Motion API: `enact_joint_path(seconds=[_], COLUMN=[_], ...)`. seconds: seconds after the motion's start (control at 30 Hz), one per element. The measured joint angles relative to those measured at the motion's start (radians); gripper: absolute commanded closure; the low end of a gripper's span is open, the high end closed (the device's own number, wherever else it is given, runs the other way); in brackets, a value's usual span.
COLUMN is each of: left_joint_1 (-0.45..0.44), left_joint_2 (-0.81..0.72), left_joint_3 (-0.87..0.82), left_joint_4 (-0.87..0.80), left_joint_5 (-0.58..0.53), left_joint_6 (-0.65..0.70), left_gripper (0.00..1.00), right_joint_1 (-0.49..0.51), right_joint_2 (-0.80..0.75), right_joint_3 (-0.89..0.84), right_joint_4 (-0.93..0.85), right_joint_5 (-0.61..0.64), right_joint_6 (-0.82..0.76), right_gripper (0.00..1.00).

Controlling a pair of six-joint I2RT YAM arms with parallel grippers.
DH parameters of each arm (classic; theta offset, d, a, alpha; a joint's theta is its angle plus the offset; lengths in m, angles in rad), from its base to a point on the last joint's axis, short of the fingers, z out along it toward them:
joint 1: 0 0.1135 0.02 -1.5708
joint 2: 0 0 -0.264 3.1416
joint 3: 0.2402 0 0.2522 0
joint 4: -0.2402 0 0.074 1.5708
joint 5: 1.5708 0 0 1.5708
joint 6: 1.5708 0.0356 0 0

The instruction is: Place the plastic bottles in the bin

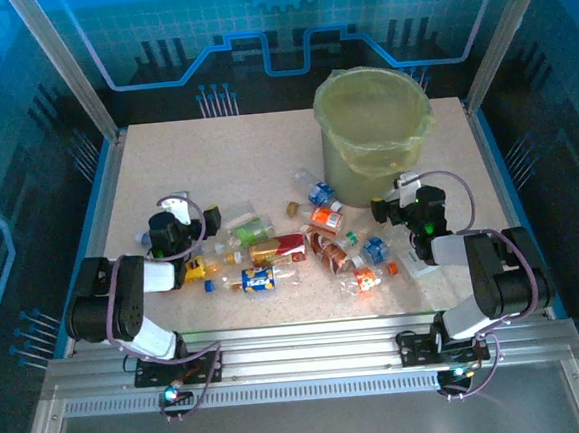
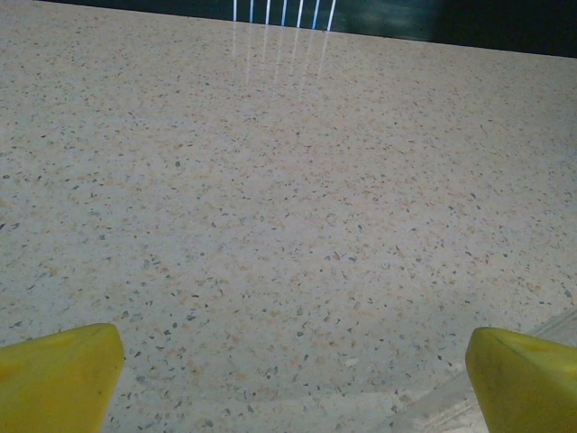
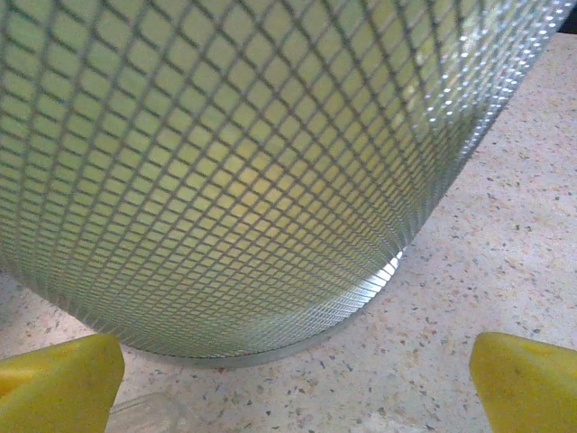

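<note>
Parked, jaws wide, empty.
Your left gripper (image 1: 173,206) and right gripper (image 1: 404,184) flank the plastic bottles (image 1: 259,277) — likely poised to feed the bin (image 1: 362,176).

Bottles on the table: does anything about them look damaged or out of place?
Yes. The bottles lie scattered on their sides across the near half of the table, and several look crushed. The bin stands upright behind them, its bag folded over the rim.
</note>
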Motion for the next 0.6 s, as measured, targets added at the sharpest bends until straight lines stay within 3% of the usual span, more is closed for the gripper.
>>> enact_joint_path(seconds=[0.27, 0.6], left_joint_1=[0.0, 0.0], left_joint_2=[-0.095, -0.342], left_joint_3=[-0.019, -0.006], left_joint_4=[-0.022, -0.204], left_joint_5=[-0.027, -0.083], left_joint_6=[-0.001, -0.034], left_gripper=[0.01, 0.01], right_joint_1=[0.0, -0.03], right_joint_2=[-0.068, -0.357], right_joint_3=[0.004, 0.003], right_joint_4=[-0.043, -0.23], right_joint_5=[0.042, 0.148], right_joint_6=[0.019, 0.035], right_gripper=[0.0, 0.0])
